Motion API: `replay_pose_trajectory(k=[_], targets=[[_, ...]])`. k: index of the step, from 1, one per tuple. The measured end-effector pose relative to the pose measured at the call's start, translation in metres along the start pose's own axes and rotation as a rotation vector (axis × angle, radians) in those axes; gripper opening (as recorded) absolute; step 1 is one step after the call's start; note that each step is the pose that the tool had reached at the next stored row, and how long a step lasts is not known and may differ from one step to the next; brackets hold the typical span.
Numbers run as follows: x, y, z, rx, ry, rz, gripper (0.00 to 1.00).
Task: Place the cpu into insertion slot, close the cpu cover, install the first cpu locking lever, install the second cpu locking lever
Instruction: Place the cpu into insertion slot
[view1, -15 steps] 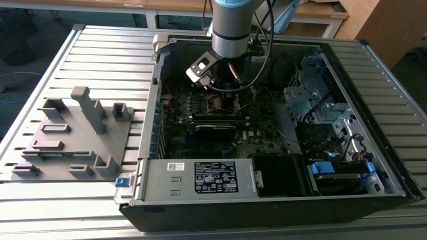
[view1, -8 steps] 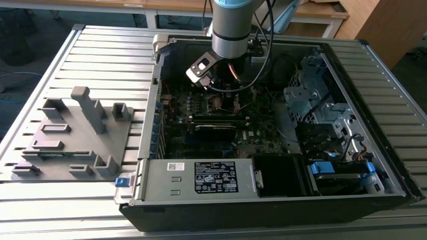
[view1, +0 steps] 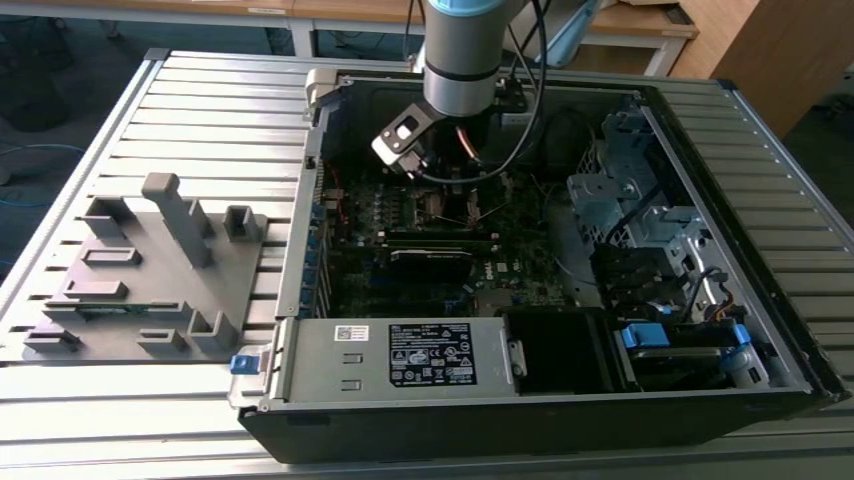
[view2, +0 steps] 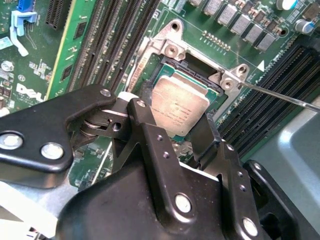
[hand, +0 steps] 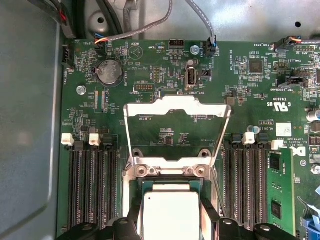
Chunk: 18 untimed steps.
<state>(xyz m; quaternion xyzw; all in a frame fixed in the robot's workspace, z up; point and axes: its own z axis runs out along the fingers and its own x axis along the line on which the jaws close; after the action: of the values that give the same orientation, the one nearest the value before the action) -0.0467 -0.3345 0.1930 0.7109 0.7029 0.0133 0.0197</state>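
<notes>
I had the gripper (view2: 178, 116) down inside the open computer case (view1: 534, 440), directly over the insertion slot (view2: 198, 64) on the green motherboard (hand: 165, 65). Its fingers (view2: 146, 107) looked closed against two opposite edges of the cpu (view2: 181, 99). Gripping it by the sides left the grey metal face untouched and kept the chip square to the socket.

The cpu sat level inside the slot's dark rim. I judged it seated or very nearly so, though its underside was hidden from me.

The cpu cover (hand: 175, 106) stood open upright on its hinge on one side of the socket, which left the opening free for a straight-down approach. One locking lever (view2: 280, 98), a thin steel rod, stood unlatched beside the socket, angled out over the black memory slots (view2: 280, 70).
</notes>
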Motion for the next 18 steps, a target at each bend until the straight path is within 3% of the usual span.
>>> replay_pose_trajectory(k=[18], targets=[[0.0004,-0.0016,0.0017,0.0002,-0.0006,0.0,0.54]])
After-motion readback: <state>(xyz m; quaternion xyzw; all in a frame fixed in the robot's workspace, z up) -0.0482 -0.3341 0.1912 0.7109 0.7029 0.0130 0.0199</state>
